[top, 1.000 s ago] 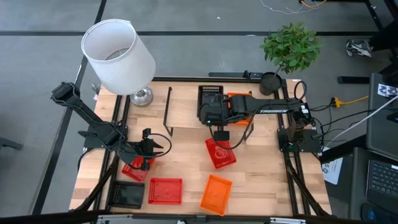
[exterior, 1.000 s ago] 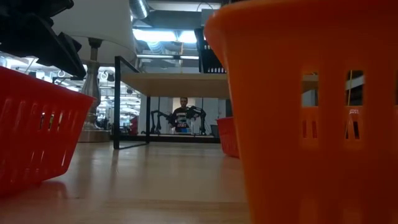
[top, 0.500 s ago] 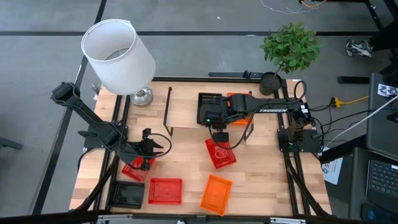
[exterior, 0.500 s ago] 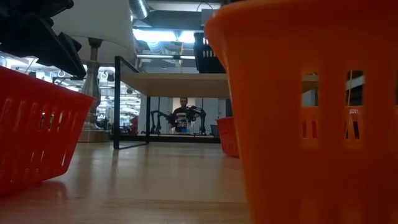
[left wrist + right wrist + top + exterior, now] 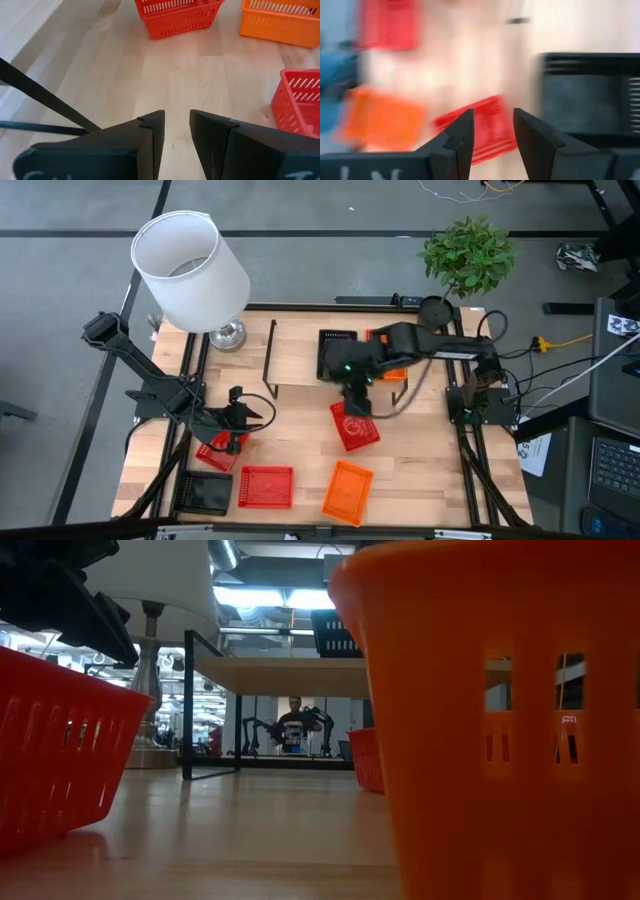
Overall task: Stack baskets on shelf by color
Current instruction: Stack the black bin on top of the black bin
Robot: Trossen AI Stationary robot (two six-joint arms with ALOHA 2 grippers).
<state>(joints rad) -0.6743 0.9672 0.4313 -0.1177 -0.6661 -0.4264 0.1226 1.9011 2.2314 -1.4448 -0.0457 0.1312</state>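
The shelf (image 5: 295, 360) (image 5: 280, 675) stands at the table's far middle. A black basket (image 5: 337, 352) (image 5: 335, 635) rests on its board, and beside it an orange basket (image 5: 384, 340) shows partly under my right arm. My right gripper (image 5: 355, 402) (image 5: 492, 135) is open, clear of the shelf's near edge and above a red basket (image 5: 353, 426) (image 5: 485, 127) that lies on the table. My left gripper (image 5: 240, 416) (image 5: 176, 135) waits open at the left, next to another red basket (image 5: 220, 450).
Along the near edge lie a black basket (image 5: 205, 492), a red basket (image 5: 266, 486) and an orange basket (image 5: 347, 490). A white lamp (image 5: 190, 270) stands at the far left and a potted plant (image 5: 465, 260) at the far right. A person shows far off (image 5: 293, 725).
My right gripper has let go of the black basket on the shelf and drawn back toward the table's near edge, over the red basket. The black basket, tilted a second ago, now sits level on the shelf board.
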